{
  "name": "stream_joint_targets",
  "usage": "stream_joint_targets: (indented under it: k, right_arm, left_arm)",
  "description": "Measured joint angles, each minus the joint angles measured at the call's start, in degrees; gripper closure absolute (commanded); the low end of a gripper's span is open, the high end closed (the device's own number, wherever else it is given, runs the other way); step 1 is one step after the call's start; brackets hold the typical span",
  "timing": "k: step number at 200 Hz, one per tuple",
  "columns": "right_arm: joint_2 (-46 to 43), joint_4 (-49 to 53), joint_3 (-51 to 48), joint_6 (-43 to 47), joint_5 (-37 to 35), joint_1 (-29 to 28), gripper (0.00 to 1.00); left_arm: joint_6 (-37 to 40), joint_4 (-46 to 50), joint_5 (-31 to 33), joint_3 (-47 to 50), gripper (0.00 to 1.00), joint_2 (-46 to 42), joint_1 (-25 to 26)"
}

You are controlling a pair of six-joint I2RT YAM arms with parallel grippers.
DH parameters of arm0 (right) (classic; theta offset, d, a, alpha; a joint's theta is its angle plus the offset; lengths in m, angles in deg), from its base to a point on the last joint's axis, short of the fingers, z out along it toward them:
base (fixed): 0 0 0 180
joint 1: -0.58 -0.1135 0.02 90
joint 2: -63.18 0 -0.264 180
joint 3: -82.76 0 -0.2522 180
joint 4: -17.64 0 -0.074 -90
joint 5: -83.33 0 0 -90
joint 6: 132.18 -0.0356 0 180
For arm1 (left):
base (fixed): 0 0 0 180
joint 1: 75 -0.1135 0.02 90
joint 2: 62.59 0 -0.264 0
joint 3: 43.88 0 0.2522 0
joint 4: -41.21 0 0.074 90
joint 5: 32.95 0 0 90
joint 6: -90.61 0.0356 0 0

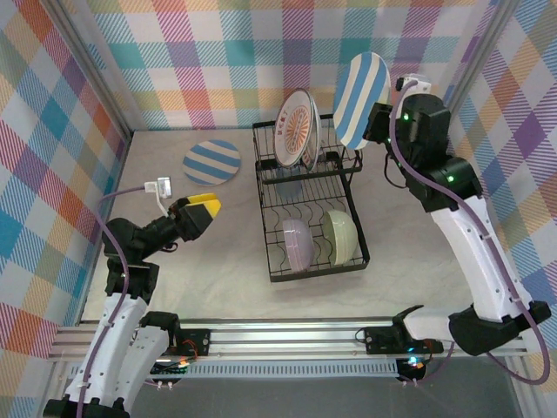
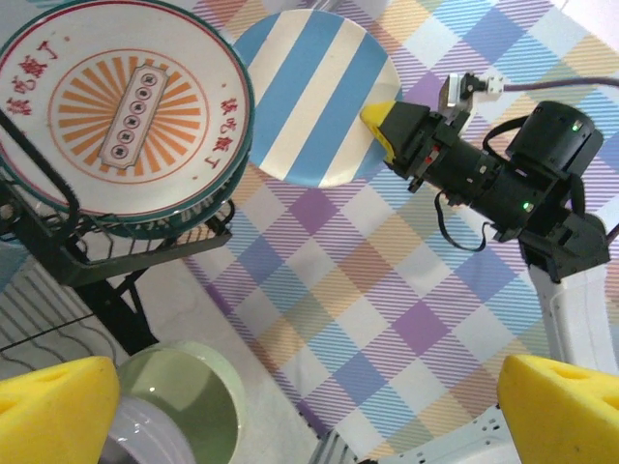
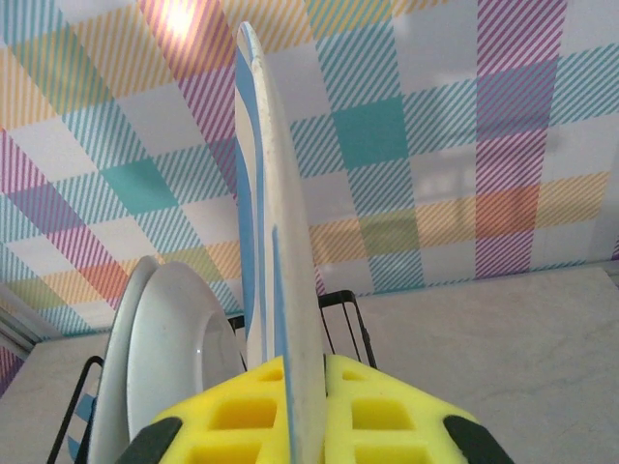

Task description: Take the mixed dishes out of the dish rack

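Nearest the bases, on the left: left gripper (image 1: 202,209), yellow fingers (image 2: 58,411) spread wide with nothing between them. Hangs over the bare table (image 1: 174,279), apart from the dish rack (image 1: 309,209), and points toward the rack's left side.

Next, in the rack's lower tray: lavender bowl (image 1: 296,242) and pale green bowl (image 1: 338,235), both on edge, side by side, lavender on the left.

Farther back, under the raised basket: bluish tumbler (image 1: 290,185), hard to make out through the wires.

Level with that far half, well off to the rack's left: flat striped plate (image 1: 211,162), lying on the table.

In the raised basket: sunburst plate (image 1: 296,131), upright, orange face toward the left.

Last, just right of it and above the rack's far right corner: right gripper (image 1: 376,122), clamped tight on the lower rim of the upright striped plate (image 1: 361,97). Holds it on edge in the air, rim wedged between the yellow pads (image 3: 232,416).
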Motion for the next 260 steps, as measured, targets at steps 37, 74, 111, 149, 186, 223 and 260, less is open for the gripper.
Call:
stream_joint_targets:
  k: [37,74,111,149,186,223,260]
  right_arm:
    - [-4.48,-0.20,-3.19,-0.79,0.48,0.00,1.00]
    - [-10.21,0.96,-6.80,-2.64,2.64,0.00,1.00]
    - [-16.98,3.15,-8.90,-4.94,7.48,0.00,1.00]
    - [-22.58,5.44,-9.25,-6.64,15.10,0.00,1.00]
    - [-24.85,7.10,-10.25,-8.68,23.67,0.00,1.00]
    - [-24.57,8.72,-12.74,-10.60,32.35,0.00,1.00]
    - [-23.08,8.55,-14.40,-12.50,40.24,0.00,1.00]
  left_arm:
    - [-2.45,-4.15,-1.16,0.48,0.00,-0.24,0.00]
    - [-3.23,-5.57,-1.31,0.57,0.00,-0.52,0.00]
    - [-3.67,-5.62,-1.31,0.68,0.00,-0.66,0.07]
    - [-3.65,-5.53,-1.29,0.68,0.00,-0.63,0.48]
    - [-3.87,-5.44,-1.25,0.68,0.00,-0.59,0.48]
    - [-3.58,-2.78,-0.39,0.07,0.00,-0.76,0.52]
    - [-3.02,0.17,0.44,-1.29,0.00,-1.03,0.70]
